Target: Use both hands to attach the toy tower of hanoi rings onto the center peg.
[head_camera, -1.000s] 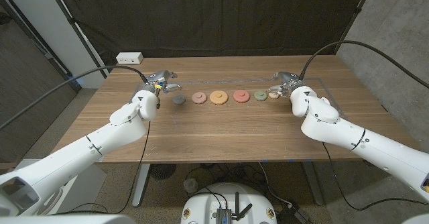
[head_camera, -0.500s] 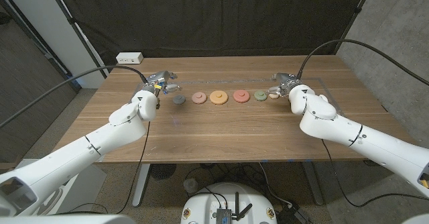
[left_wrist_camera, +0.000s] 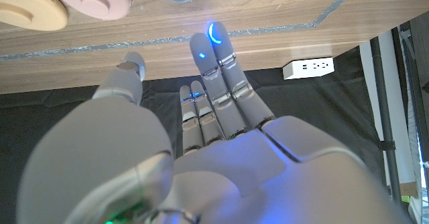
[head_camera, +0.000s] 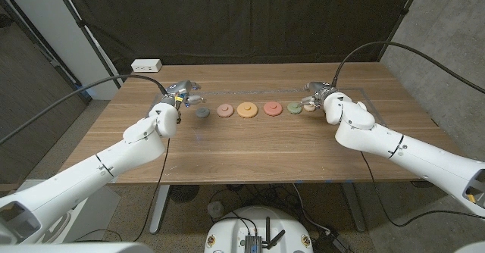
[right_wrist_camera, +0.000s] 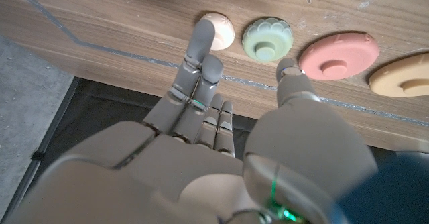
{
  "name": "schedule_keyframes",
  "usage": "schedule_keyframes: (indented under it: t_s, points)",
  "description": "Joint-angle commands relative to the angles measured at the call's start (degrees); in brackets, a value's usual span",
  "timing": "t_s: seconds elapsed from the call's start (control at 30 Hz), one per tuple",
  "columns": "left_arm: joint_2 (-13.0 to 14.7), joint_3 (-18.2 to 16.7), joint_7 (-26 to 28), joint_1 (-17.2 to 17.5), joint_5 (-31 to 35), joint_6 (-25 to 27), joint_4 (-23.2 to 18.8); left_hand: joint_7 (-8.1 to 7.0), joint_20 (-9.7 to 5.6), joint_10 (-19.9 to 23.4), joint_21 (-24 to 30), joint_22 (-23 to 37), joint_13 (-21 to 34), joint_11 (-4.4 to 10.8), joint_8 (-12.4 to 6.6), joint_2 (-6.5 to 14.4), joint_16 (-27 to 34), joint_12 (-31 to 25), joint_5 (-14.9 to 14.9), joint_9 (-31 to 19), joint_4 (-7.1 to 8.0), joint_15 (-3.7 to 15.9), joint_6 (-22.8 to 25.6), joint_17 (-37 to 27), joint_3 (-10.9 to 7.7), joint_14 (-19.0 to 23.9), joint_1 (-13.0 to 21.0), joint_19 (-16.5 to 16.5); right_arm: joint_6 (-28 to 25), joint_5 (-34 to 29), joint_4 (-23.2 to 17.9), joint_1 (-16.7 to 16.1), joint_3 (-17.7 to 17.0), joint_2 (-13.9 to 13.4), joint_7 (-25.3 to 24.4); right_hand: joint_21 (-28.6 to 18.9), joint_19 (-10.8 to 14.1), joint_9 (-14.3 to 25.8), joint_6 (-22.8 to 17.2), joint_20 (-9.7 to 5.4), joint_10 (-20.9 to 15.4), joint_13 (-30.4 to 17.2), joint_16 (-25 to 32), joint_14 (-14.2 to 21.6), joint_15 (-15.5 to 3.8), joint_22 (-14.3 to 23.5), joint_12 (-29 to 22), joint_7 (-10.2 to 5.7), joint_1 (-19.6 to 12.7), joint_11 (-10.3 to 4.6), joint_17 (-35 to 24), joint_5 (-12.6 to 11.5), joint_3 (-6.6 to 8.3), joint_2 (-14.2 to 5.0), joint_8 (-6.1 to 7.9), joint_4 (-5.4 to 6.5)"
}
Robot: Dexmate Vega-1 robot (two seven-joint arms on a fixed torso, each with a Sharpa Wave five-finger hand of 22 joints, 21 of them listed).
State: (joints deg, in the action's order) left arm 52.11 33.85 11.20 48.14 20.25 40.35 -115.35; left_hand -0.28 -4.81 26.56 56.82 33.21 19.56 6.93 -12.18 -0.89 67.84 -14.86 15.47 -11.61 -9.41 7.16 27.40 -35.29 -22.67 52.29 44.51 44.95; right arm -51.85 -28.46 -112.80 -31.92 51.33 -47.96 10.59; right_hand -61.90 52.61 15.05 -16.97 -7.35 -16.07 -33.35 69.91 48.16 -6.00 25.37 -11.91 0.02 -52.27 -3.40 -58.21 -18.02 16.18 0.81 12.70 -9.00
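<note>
**Six toy pieces in a row, both hands spread beside them, nothing held**

We count six pieces in one row along the far half of the wooden table (head_camera: 250, 151), running left to right: a grey ring (head_camera: 201, 112), a pink ring (head_camera: 225, 110), an orange ring (head_camera: 246, 110), a red ring (head_camera: 273, 109), a green ring (head_camera: 294, 108) and a small cream piece (head_camera: 309, 107). The rings are round flat discs with a raised hub in the middle; the green one has a scalloped rim, the cream one looks like a smooth dome. They look matte and smooth. They sit apart, none stacked.

We see one white power strip (head_camera: 146, 65) at the table's far left corner. No readable writing on it or anywhere else.

Left hand (head_camera: 182, 95) sits just beside the grey ring toward the left edge, fingers straight and apart, gripping nothing; fingertips (left_wrist_camera: 216, 35) glow blue in the left wrist view.

Right hand (head_camera: 320, 95) is at the right end of the row, fingers spread, holding nothing; one fingertip (right_wrist_camera: 203, 28) is at the cream piece, contact unclear.

Grey tape lines (right_wrist_camera: 60, 29) mark the tabletop.
</note>
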Motion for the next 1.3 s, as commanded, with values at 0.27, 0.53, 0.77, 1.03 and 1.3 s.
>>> schedule_keyframes:
  t_s: [0.27, 0.53, 0.77, 1.03, 1.3]
  points:
    - [0.2, -0.2, 0.1, 0.4, -0.7, -0.1, -0.3, 0.02, -3.18, 1.0, 0.8, -0.1, 0.5, -0.07, -0.37, 0.5, 0.7, -0.2, 0.4, -0.1, 0.07, 5.21, 1.0, 0.2, 0.59, 0.2, 0.6, -0.3, 0.2, -1.8, 3.6, 3.8, 3.0, 1.6, 4.5, -0.9, -0.4, 0.2, 0.6, -4.81, 0.6, -0.5, 0.0, -0.5, -6.5, -0.4, 0.1, 0.05, -0.2, 0.33, 0.7, -0.2, -0.47, -0.47, -0.03, 0.06]
    - [0.3, -0.3, 0.4, 0.5, -0.9, -0.6, -0.1, -0.12, -3.21, 1.2, 1.2, -0.3, 0.7, 0.03, -0.33, 0.6, 1.2, -0.1, 0.5, -0.1, 0.07, 5.22, 1.3, 0.3, 0.85, 0.3, 0.7, -0.4, 0.4, -2.4, 3.9, 4.5, 3.9, 2.4, 5.7, -1.5, -1.0, 0.3, 0.3, -4.79, 0.4, -0.6, 0.4, -0.5, -6.51, -0.8, 0.0, 0.14, -0.4, 0.48, 1.1, -0.2, -0.81, -0.6, 0.22, 0.05]
    - [0.1, -0.5, 0.7, 0.7, -1.3, -1.2, 0.2, -0.49, -3.34, 1.5, 1.5, -0.4, 0.8, 0.28, -0.36, 0.7, 1.4, 0.0, 0.5, -0.2, 0.05, 5.22, 1.6, 0.6, 1.06, 0.1, 0.8, -0.3, 0.4, -2.4, 4.0, 4.5, 4.1, 3.6, 5.8, -1.6, -1.1, 0.4, 0.9, -4.78, 0.4, -0.7, 0.4, -0.6, -6.51, -1.0, 0.0, 0.29, -0.5, 0.54, 1.4, -0.2, -0.91, -0.67, 0.05, 0.06]
    - [0.6, -1.2, 0.7, 1.2, -2.2, -1.0, 0.2, -0.59, -3.34, 0.9, 1.8, -0.6, 0.9, 0.22, 0.04, 0.9, 1.6, 0.3, 0.6, -0.2, 0.03, 5.24, 0.9, 0.8, 1.23, -0.1, 0.9, -0.7, 0.3, -2.6, 3.8, 4.4, 4.4, 4.4, 5.0, -2.2, -1.1, 0.5, 2.3, -4.79, -0.2, -1.0, 0.6, -0.7, -6.52, -1.6, -0.2, 0.32, -0.6, 0.64, 2.0, -0.2, -1.22, -0.79, -0.33, 0.07]
    - [1.0, -1.2, 0.6, 1.3, -2.5, -1.1, 0.2, -0.54, -3.39, 0.9, 2.0, -0.7, 1.0, 0.15, 0.07, 1.0, 1.9, 0.5, 0.7, -0.2, 0.03, 5.25, 0.9, 0.9, 1.36, -0.2, 1.0, -0.7, -0.2, -3.6, 3.8, 5.6, 5.7, 5.3, 6.2, -3.0, -1.5, 0.7, 2.6, -4.76, 0.0, -1.3, 1.2, -0.7, -6.51, -1.9, -0.2, 1.35, -0.8, 0.83, 2.2, -0.3, -1.48, -0.95, -0.13, 0.07]
